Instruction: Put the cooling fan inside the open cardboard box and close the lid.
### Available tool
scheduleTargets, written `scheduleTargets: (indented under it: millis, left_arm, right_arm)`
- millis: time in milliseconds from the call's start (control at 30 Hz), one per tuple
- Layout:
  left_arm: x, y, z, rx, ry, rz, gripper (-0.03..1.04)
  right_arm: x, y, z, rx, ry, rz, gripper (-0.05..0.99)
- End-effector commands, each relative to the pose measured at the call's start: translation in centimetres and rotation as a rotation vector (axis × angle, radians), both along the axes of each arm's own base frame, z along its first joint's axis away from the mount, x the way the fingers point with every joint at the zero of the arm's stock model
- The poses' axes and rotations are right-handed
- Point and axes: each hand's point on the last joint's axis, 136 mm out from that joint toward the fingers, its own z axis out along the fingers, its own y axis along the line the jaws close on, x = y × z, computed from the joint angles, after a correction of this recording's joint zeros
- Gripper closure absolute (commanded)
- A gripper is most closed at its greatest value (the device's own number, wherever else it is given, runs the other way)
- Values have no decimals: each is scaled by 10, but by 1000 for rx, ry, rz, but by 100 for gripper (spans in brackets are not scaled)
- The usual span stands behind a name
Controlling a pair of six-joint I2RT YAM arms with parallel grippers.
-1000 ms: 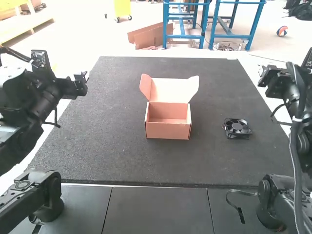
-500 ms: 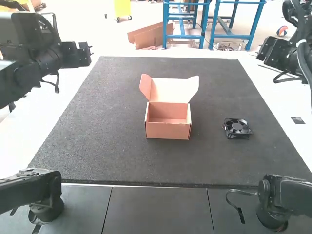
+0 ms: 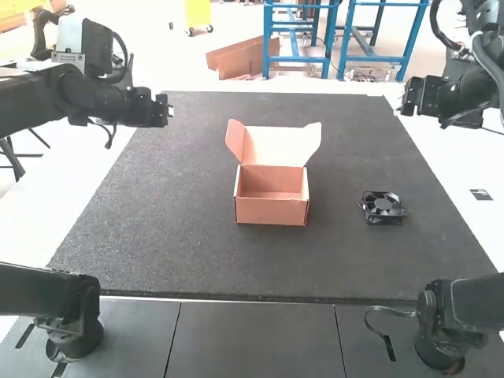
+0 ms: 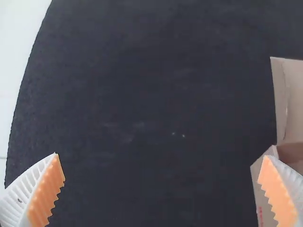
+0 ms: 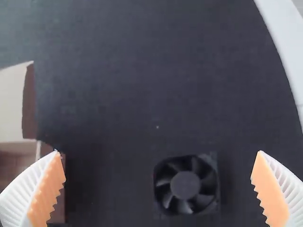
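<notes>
Pick-up not yet begun: fan (image 3: pixel 383 207) on desk (image 3: pixel 157 220), right of open box (image 3: pixel 272 194). Left claw (image 4: pixel 158 189), right claw (image 5: pixel 158 187) spread wide, empty. Next: right claw descends, pinches fan frame.

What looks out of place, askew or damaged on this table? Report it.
Nothing stands out. The cardboard box stands upright and square on the mat, lid raised, no visible tears. The cooling fan lies flat to its right, apart from it. The left claw and right claw are open and empty.
</notes>
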Motion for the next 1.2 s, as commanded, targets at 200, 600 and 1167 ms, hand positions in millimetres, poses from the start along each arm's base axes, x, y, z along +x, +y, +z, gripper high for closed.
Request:
scheduleTargets:
  millis: [200,600,1167]
  left_arm:
    - [-8,-35,26,17,-62,-131,4]
    - [-5,-15,20,35,-52,-53,4]
    - [5,20,23,37,-71,50,4]
  right_arm:
    - [-13,-8,-37,-54,252,5,3]
    - [-20,-21,-79,-146,420,27,3]
    - [8,-66,-134,-208,511,61,3]
